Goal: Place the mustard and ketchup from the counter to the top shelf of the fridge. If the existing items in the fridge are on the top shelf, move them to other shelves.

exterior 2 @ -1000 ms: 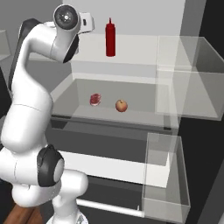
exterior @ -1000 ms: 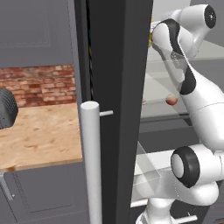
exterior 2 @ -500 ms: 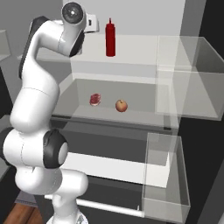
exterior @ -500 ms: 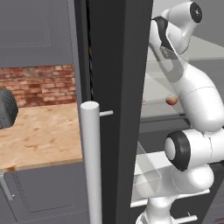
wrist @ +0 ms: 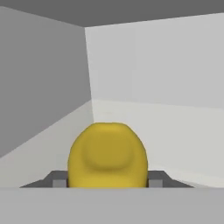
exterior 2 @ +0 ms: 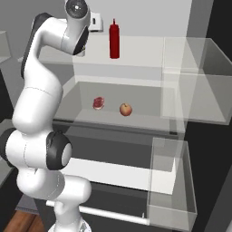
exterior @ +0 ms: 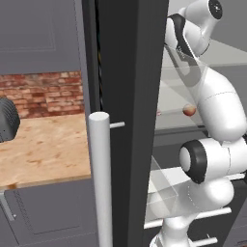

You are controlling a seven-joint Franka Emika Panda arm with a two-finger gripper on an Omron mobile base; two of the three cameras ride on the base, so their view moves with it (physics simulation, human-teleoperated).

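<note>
Here, on the left, our gripper (wrist: 108,186) is pinching the mustard (wrist: 107,155) over the top shelf (exterior 2: 145,50) of the fridge (exterior: 123,72). If we let go before its base meets the glass, it could tip. Rightward, the ketchup (exterior 2: 114,40) stands upright; a wide swing might topple it. The meat (exterior 2: 98,103) and apple (exterior 2: 125,109) lie on a lower shelf.
</note>
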